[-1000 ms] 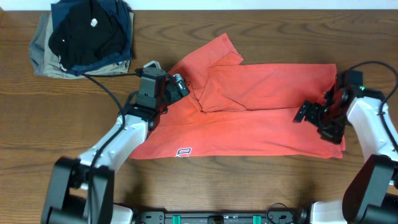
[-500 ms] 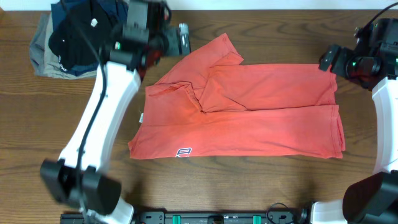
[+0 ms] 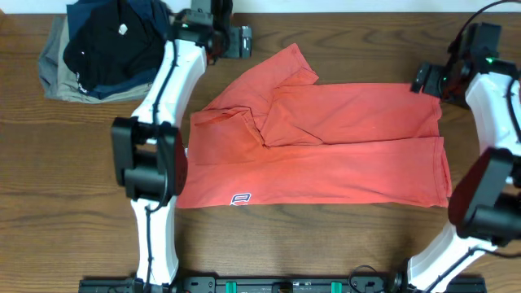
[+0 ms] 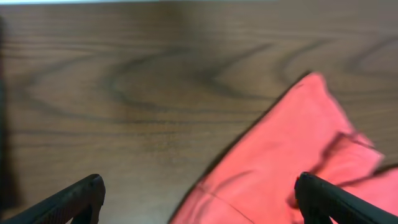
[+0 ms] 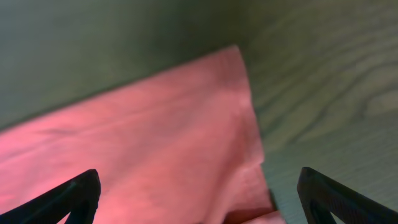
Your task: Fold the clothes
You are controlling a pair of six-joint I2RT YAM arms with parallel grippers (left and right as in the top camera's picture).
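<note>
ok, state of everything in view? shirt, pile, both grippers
coral-red T-shirt: lying on the table, partly folded, one sleeve sticking out, not gripped.
folded garment pile: stacked, black on top of navy and khaki.
left gripper: open, empty, over bare table beside the shirt's sleeve.
right gripper: open, empty, over a corner of the shirt.

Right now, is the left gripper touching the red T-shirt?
Apart. Overhead shows bare table between the left gripper and the T-shirt.

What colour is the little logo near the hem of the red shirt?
White. The logo shows best in the overhead view.
</note>
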